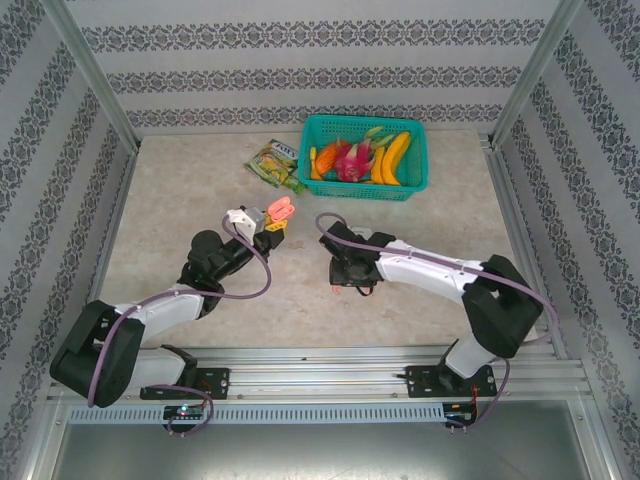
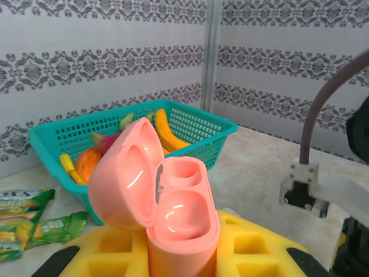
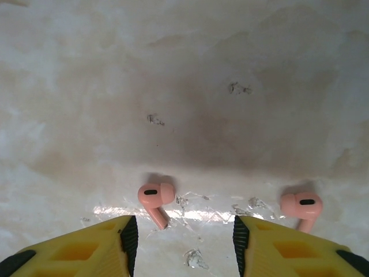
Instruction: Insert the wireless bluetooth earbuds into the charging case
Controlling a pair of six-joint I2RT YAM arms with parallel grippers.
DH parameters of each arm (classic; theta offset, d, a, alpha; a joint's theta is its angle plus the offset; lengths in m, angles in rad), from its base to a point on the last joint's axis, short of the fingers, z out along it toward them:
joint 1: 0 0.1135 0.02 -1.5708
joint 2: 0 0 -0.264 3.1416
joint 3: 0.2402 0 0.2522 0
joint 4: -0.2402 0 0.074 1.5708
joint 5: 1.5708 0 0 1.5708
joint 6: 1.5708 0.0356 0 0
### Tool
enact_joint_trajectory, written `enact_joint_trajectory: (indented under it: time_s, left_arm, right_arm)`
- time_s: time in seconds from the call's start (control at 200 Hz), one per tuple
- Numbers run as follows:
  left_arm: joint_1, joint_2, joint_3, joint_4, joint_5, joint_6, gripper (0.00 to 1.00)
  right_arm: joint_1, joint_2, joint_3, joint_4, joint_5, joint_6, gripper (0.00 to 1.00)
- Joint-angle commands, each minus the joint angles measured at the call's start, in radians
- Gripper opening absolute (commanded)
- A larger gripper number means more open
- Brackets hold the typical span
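Right gripper (image 3: 184,251) hangs low over the table (image 3: 190,86), jaws parted with bare marble between them. Two earbuds lie flat just beyond its tips. The first pink earbud (image 3: 154,199) sits just ahead of the finger on the left of the wrist view, at the inner edge of the gap. Its stem points back toward the claw, and it looks clear of the finger. The second pink earbud (image 3: 301,206) lies to the other side, ahead of the opposite finger and outside the gap. Across the table, the left gripper (image 1: 270,226) is clamped on the charging case (image 2: 173,213), holding it upright with the lid swung open and two wells showing. Beyond it stands the teal basket (image 2: 190,130) of fruit.
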Motion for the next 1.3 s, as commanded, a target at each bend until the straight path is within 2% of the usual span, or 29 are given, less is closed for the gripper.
enact_joint_trajectory:
  time_s: [0.0, 0.285, 0.644, 1.299]
  left_arm:
    - [-0.015, -0.031, -0.012, 0.068, -0.057, 0.024, 0.0]
    - [-0.012, -0.043, -0.028, 0.055, -0.054, 0.024, 0.0]
    - [-0.013, -0.063, -0.029, 0.041, -0.036, 0.009, 0.0]
    - [-0.013, -0.091, -0.014, 0.0, -0.026, 0.004, 0.0]
  right_arm:
    - [0.028, 0.064, 0.042, -0.041, 0.038, 0.054, 0.5]
    - [0.067, 0.191, 0.112, -0.034, 0.037, 0.049, 0.51]
    - [0.04, 0.21, 0.082, 0.016, 0.031, 0.034, 0.5]
    - [0.023, 0.217, 0.017, 0.089, -0.014, 0.042, 0.42]
